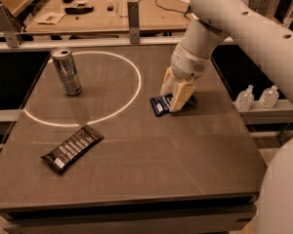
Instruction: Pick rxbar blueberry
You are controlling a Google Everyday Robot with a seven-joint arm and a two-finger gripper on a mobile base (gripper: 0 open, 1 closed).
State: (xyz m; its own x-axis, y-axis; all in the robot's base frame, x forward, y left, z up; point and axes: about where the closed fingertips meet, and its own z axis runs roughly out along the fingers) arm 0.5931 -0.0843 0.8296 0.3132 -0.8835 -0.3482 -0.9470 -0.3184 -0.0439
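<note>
The rxbar blueberry [159, 105] is a small dark blue bar with white lettering, lying flat on the dark table right of the white circle. My gripper [169, 101] is right down over it. Its tan fingers [181, 94] have closed, one at the bar's far side and one at its near side. The near finger covers the bar's middle. The bar rests on the table.
A longer black-wrapped bar [72, 148] lies at the front left. A silver can [67, 71] stands upright at the back left, inside the white circle. The table's right edge [234, 121] is close to the gripper. Two small bottles [256, 97] stand beyond that edge.
</note>
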